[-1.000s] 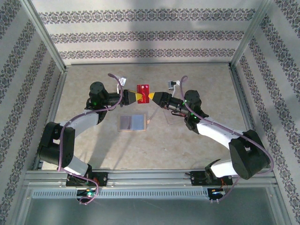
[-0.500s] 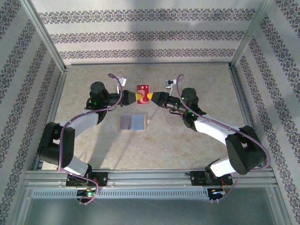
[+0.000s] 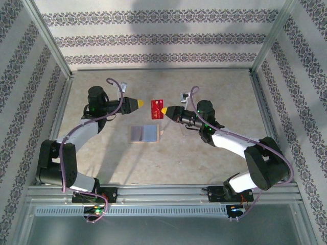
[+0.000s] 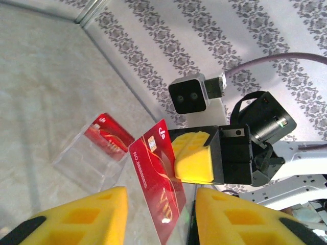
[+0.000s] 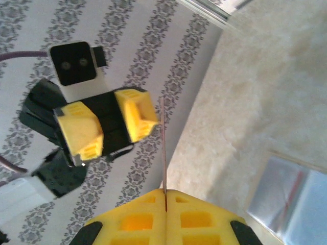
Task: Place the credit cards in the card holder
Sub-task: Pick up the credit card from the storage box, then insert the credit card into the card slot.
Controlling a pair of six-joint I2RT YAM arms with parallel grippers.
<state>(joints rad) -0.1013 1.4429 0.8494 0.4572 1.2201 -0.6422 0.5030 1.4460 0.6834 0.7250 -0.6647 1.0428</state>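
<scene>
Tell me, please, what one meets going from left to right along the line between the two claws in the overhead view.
Going rightwards: left claw, open → red card, held up off the table → right claw, shut on the card.

The top camera looked down from above and behind the 2 bases onto the whole table [image 3: 179, 158]. The left wrist camera, very near, faced the right gripper [image 4: 173, 153]; the right wrist camera faced the left gripper [image 5: 115, 126]. All 3 views shared the credit card [image 3: 157, 108].
</scene>
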